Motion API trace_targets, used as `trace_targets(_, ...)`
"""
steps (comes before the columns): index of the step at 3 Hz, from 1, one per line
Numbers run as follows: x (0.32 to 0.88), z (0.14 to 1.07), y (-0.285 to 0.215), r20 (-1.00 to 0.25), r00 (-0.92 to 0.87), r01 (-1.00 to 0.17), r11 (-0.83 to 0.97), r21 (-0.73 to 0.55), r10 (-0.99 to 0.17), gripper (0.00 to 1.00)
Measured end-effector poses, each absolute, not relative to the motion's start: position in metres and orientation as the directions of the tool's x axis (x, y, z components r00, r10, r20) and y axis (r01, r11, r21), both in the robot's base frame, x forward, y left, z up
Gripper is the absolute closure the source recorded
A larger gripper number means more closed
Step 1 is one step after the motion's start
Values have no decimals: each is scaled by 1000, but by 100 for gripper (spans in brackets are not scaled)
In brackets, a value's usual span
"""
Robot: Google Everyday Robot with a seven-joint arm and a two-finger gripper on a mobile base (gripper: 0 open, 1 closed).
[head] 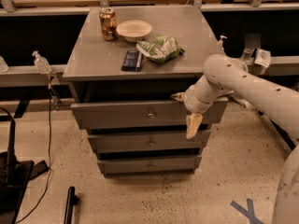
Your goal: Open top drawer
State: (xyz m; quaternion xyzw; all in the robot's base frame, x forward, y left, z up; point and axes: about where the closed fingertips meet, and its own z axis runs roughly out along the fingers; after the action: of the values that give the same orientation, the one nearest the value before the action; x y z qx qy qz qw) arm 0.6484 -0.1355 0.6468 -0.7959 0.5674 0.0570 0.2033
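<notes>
The top drawer [121,115] is the widest grey face of the cabinet, with a small brass knob [151,113] at its middle. Its face stands a little forward of the two narrower drawers [140,142] below, with a dark gap above it. My gripper [186,111] is at the right end of the top drawer's face, well right of the knob. It is open: one cream finger [193,125] hangs down in front of the face and the other tip [178,96] points left at the drawer's top edge. It holds nothing.
On the cabinet top [88,59] are a can [108,24], a white bowl [134,30], a green chip bag [160,48] and a dark flat packet [131,60]. Shelving rails run left and right. A black stand [11,171] and cable lie at the lower left.
</notes>
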Motion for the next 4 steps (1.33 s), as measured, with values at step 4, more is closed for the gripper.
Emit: trace_targets(4,564,658,-151,-361,337,-939,-281,-200,-870,10)
